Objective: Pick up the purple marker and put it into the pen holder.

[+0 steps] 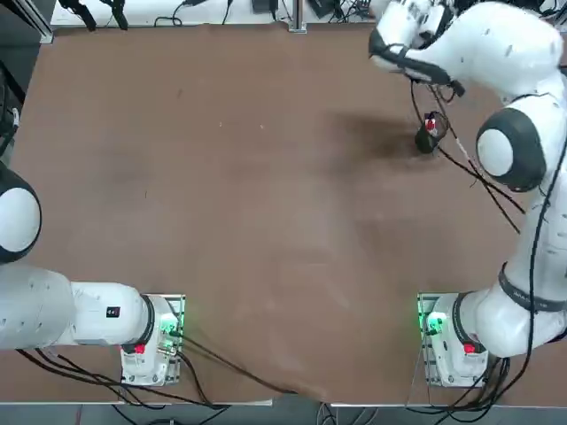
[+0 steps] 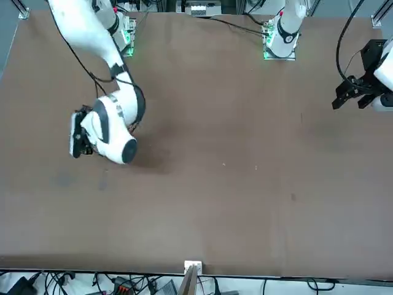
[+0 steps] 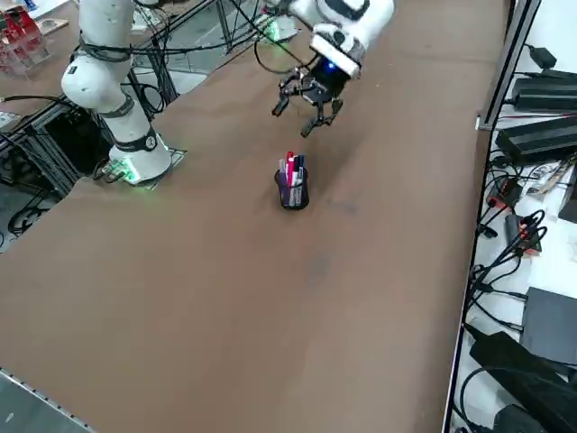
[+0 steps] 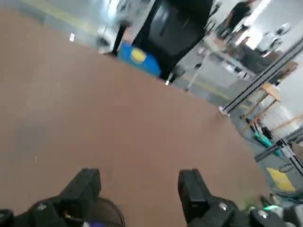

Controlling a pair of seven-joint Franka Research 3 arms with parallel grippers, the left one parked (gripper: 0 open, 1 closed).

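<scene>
Right, bench edges: a long straight rim bounds the brown bench (image 3: 270, 316), with black cables (image 3: 505, 262) just outside it.
Room to move: a broad stretch of bench top lies between the pen holder (image 3: 292, 195) and that rim.
Right end effector (image 4: 139, 182): up above the bench, near the pen holder; fingers wide apart, nothing between them, nothing gripped.
Pen holder: upright on the bench, black, carrying several pens, a red one (image 3: 289, 163) among them.
Purple marker (image 3: 282, 168): looks to be in the pen holder, beside the red one; the barrels are too small to be sure.
</scene>
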